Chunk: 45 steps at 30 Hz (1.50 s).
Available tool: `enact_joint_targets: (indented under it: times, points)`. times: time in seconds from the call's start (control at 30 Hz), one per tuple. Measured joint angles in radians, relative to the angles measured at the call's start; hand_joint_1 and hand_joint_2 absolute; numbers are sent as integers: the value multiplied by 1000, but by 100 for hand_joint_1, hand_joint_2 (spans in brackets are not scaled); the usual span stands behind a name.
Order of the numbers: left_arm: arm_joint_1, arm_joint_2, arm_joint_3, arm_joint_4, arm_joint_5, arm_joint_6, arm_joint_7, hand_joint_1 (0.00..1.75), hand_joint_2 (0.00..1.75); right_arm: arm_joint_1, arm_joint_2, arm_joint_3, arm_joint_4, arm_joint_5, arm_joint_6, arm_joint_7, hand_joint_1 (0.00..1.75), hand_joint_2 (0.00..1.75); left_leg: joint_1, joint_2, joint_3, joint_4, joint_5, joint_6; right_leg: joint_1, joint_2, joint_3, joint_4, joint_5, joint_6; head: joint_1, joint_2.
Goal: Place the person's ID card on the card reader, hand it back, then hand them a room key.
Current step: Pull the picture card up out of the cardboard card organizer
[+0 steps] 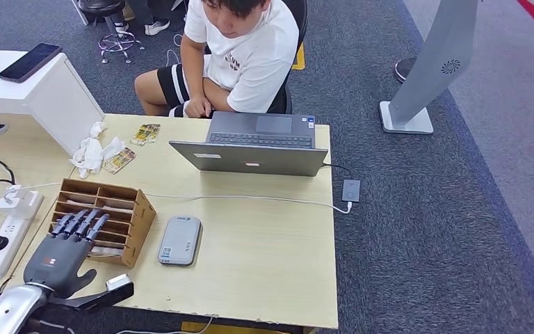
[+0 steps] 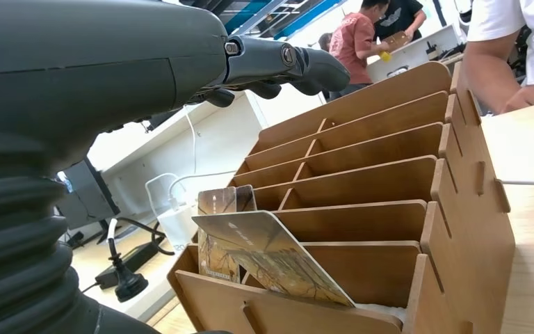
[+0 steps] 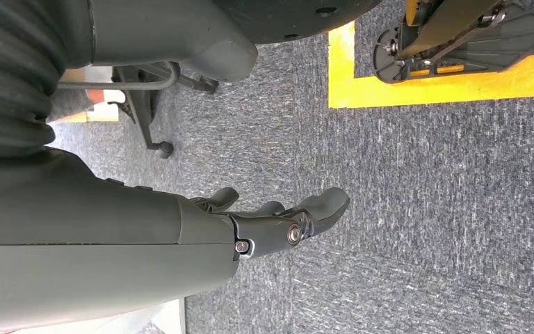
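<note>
My left hand (image 1: 66,250) hovers over the near end of the wooden card rack (image 1: 128,212), fingers stretched flat and apart, holding nothing. In the left wrist view the fingers (image 2: 278,66) reach above the rack's slots (image 2: 389,181), and two patterned room key cards (image 2: 264,254) lean in the nearest slot. The grey card reader (image 1: 180,240) lies flat on the table to the right of the rack, with no card on it. Two cards (image 1: 145,133) and another card (image 1: 119,160) lie on the table in front of the seated person (image 1: 243,49). My right hand (image 3: 278,223) hangs over the carpet, empty.
An open laptop (image 1: 257,149) stands between the person and the reader, its cable running across the wooden table (image 1: 264,278). Crumpled white tissue (image 1: 92,153) lies by the cards. A power strip (image 1: 3,240) and a white box with a phone (image 1: 31,61) are at the left.
</note>
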Motion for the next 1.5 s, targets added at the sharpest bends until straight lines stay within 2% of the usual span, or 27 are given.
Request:
enact_joint_targets:
  times: [0.13,0.27,0.9,1.2,1.5]
  points:
    - [0,0,-5,0,0,0,0,3,175,0,0,0,0,2,0,1,0,175,0,0,0,0,0,0,0,0,0,0,0,0,0,0]
    - [1,2,-7,-1,0,0,2,175,175,-1,0,0,0,10,0,2,0,175,0,0,0,0,0,0,0,0,0,0,0,0,0,0]
    - [6,34,-7,-16,50,-10,-7,175,175,-2,0,0,0,15,-2,-1,0,175,0,0,0,0,0,0,0,0,0,0,0,0,0,0]
    - [0,7,-14,-74,-1,98,-43,175,175,-2,0,-1,0,10,-9,-11,0,175,0,0,0,0,0,0,0,0,0,0,0,0,0,0]
    - [15,-4,-33,-191,-49,147,-53,175,175,-1,0,-4,0,-7,-9,-17,0,175,0,0,0,0,0,0,0,0,0,0,0,0,0,0]
